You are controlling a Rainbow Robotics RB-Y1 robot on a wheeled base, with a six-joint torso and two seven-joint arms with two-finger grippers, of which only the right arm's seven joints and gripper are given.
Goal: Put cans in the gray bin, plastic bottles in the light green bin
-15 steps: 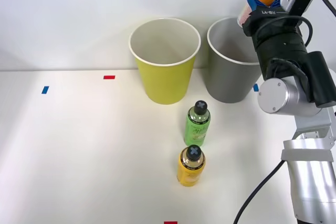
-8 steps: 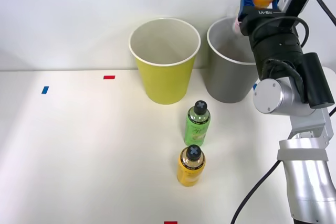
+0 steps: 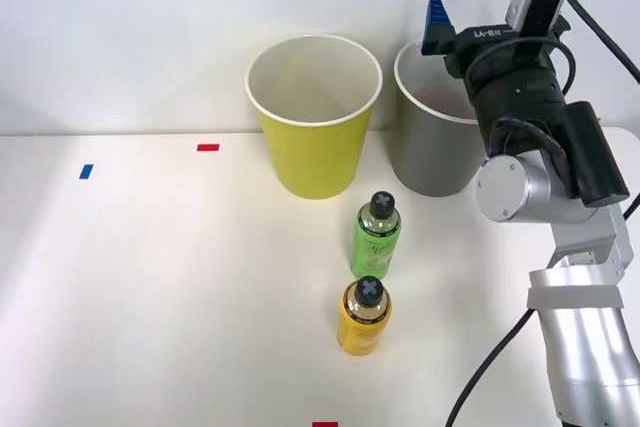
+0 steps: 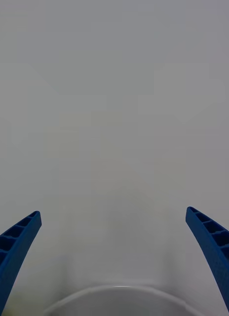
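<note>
My right gripper (image 4: 112,212) hangs open over the gray bin (image 3: 428,152), with nothing between its fingers. One blue finger (image 3: 435,19) sticks up above the bin's rim. In the right wrist view the bin's white rim (image 4: 114,291) lies below the spread fingers. The can is hidden. The light green bin (image 3: 315,152) stands just left of the gray one. In front of the bins stand two plastic bottles with dark caps: a green one (image 3: 376,239) and, nearer to me, a yellow-orange one (image 3: 364,319). Both are upright on the table.
A white wall runs close behind the bins. Small tape marks lie on the white table: red (image 3: 208,147) and blue (image 3: 86,171) at the left, and another red one (image 3: 325,424) at the front edge. My arm's elbow (image 3: 515,187) hangs beside the gray bin.
One second ago my gripper held the orange can high above the gray bin. The fingers have since opened, the can has gone from them, and the wrist has shifted left.
</note>
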